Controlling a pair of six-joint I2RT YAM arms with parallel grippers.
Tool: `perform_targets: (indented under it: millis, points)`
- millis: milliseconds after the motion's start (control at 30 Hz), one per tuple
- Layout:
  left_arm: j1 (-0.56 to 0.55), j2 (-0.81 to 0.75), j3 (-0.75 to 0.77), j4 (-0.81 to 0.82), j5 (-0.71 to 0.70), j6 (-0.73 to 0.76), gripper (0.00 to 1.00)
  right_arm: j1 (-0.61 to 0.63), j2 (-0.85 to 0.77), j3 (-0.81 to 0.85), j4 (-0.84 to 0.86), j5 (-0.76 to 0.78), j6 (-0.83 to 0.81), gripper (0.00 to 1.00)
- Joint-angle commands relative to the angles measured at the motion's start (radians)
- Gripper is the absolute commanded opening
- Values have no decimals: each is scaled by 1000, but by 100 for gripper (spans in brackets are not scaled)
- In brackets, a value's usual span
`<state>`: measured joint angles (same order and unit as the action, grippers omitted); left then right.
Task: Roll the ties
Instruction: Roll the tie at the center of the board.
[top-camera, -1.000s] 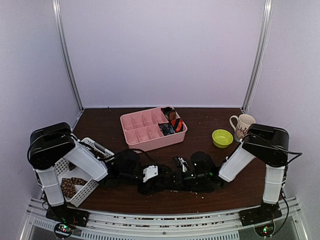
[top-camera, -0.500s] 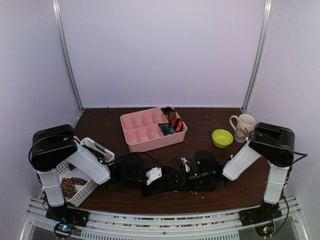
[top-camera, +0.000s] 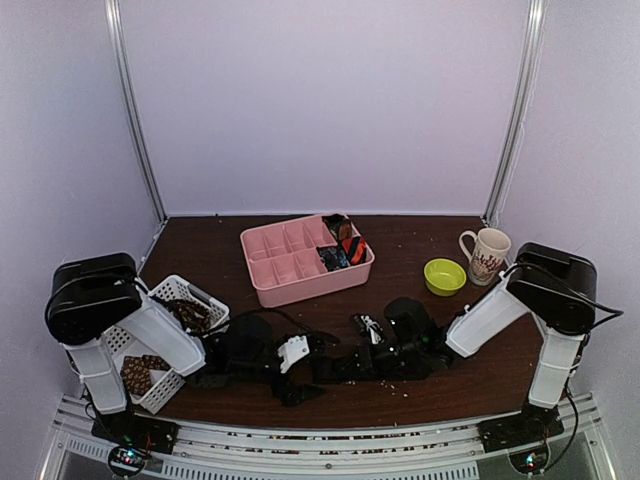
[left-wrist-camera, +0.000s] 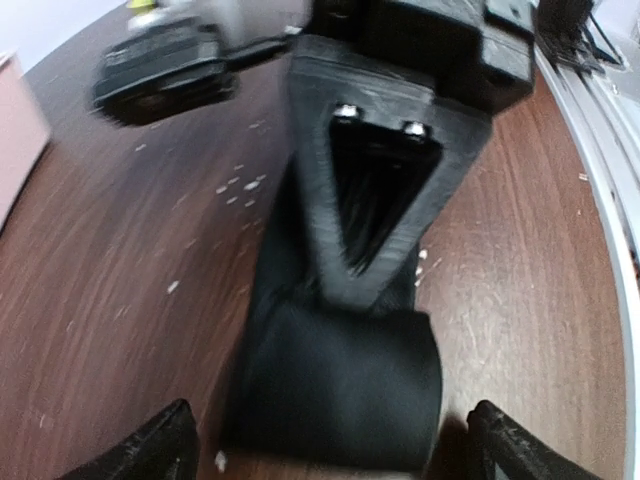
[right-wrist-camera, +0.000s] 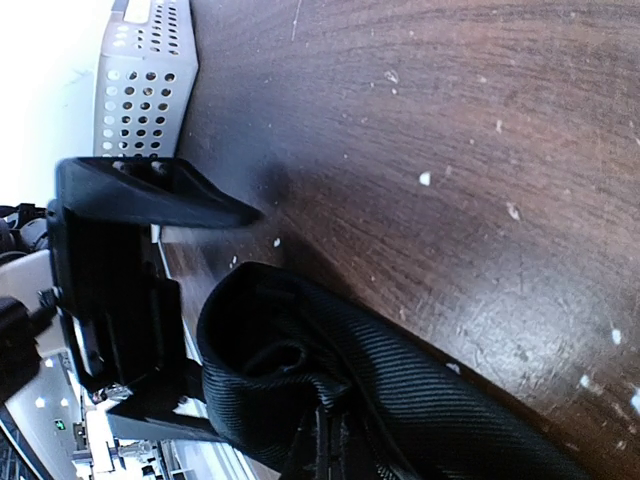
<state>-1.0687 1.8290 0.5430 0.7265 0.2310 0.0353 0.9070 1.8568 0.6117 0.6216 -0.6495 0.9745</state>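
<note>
Now: left gripper (left-wrist-camera: 330, 442) jaws spread astride black tie coil (left-wrist-camera: 335, 385), 6 o'clock on worktop (top-camera: 420, 245); right gripper (top-camera: 350, 360) jaws: cannot tell. Keep it taut, roll square.

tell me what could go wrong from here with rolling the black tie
1. The black tie is only a loose fold. The left gripper is open around it and not clamping, so the roll could spring flat.
2. The right gripper, which seems to be pinching the tie, sits just ahead of the left gripper. Closing the left one on the fold could knock the two together or tug the tie out of the pinch.
</note>
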Motion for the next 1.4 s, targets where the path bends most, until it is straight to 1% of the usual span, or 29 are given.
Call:
perform_targets:
  millis: [0,33,67,100,133,167,200,233,300,400,500,600,667,767,900,1000,1100,1133,1267,1300,1367]
  points:
    - [3,-122,-125,248,-124,-60,98,-6,20,9,-116,48,-65,0]
    - [3,-143,-152,305,-174,-98,98,-6,23,11,-126,52,-72,0]
    - [4,-166,-166,323,-226,-129,98,-6,27,13,-136,57,-80,0]
    - [4,-192,-160,286,-262,-146,98,-6,28,17,-147,62,-86,0]
    - [4,-217,-141,215,-278,-145,97,-6,28,20,-156,65,-92,0]
    - [5,-236,-119,132,-260,-116,98,-7,28,20,-162,67,-98,0]
    - [6,-242,-110,103,-212,-75,98,-7,28,20,-167,70,-102,0]
    - [6,-239,-111,111,-177,-53,98,-6,30,21,-168,71,-103,0]
    - [4,-205,-123,160,-131,-21,97,-6,37,26,-173,71,-105,0]
    - [-15,-106,-119,218,-78,25,98,-6,48,33,-172,73,-102,0]
    - [-24,-2,-125,391,-35,23,97,-6,55,34,-164,71,-95,0]
    - [-23,89,-104,483,-31,12,93,-6,54,27,-143,67,-80,0]
    - [-23,135,-79,504,-27,2,90,-7,47,20,-132,65,-77,0]
    - [-23,179,-59,525,-35,-18,79,-7,38,18,-134,65,-80,0]
    - [-24,198,-67,548,-41,-28,61,-7,48,23,-137,63,-82,0]
    - [-23,180,-65,486,-41,-23,51,-7,52,25,-135,62,-81,0]
    - [-23,111,-44,319,-55,-4,43,-8,32,21,-134,59,-80,1]
    - [-23,88,-33,258,-63,0,41,-10,16,16,-132,59,-81,5]
    - [-23,20,10,20,-85,13,35,-27,-77,0,-117,50,-73,29]
    - [-23,12,24,-30,-85,20,33,-30,-101,3,-124,50,-75,33]
    - [-23,6,42,-107,-85,29,32,-30,-134,22,-154,53,-86,39]
